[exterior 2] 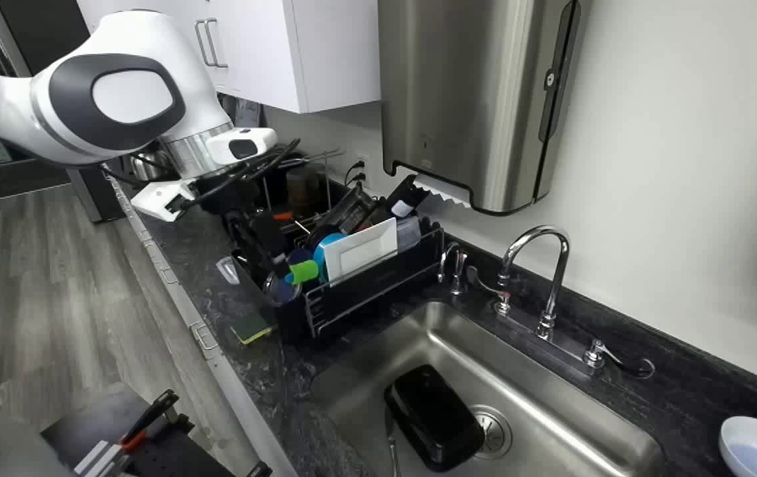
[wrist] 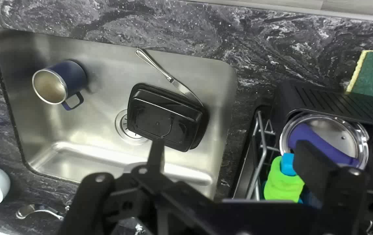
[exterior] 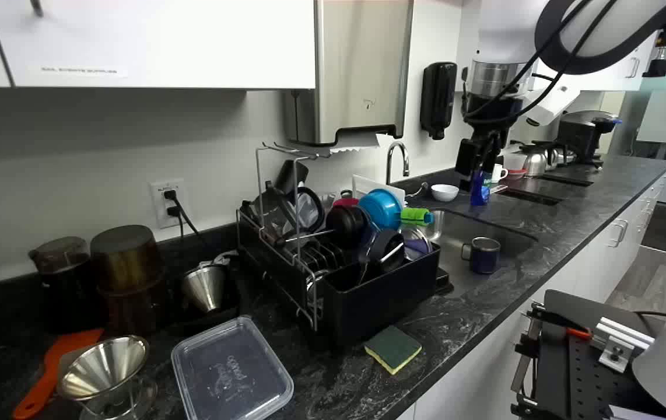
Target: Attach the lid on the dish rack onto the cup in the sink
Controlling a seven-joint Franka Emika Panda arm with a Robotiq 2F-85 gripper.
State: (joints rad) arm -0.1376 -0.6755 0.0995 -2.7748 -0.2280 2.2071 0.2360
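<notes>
Navy blue is the colour of the cup (wrist: 64,80), which stands upright in the steel sink (wrist: 98,137), near the corner that lies at the front edge and away from the dish rack (exterior: 379,303). Its mouth is turned up, open to my wrist view. What I take for the lid (wrist: 340,130) is a clear round piece with a shiny rim; it is in the rack, near the corner where the sink-side edge meets the front edge. A purple bar (wrist: 323,143) shows across it, but I cannot tell if it belongs to the lid. My gripper (wrist: 229,144) has its two fingers (wrist: 314,169) wide apart. In the wrist view one of them covers some of the lid's rim, and the tip of the other comes before the edge of a black container (wrist: 167,117); whether they touch these, I cannot judge. This container lies in the sink, partly over the drain (wrist: 124,132), and a knife (wrist: 170,78) lies between it and the sink's front edge. In an exterior view, a white plate (exterior 2: 362,252) stands on its edge at the rack's sink-side edge. A green and yellow sponge (exterior: 394,350) lies on the counter (exterior: 455,332), between the rack and the front edge.
</notes>
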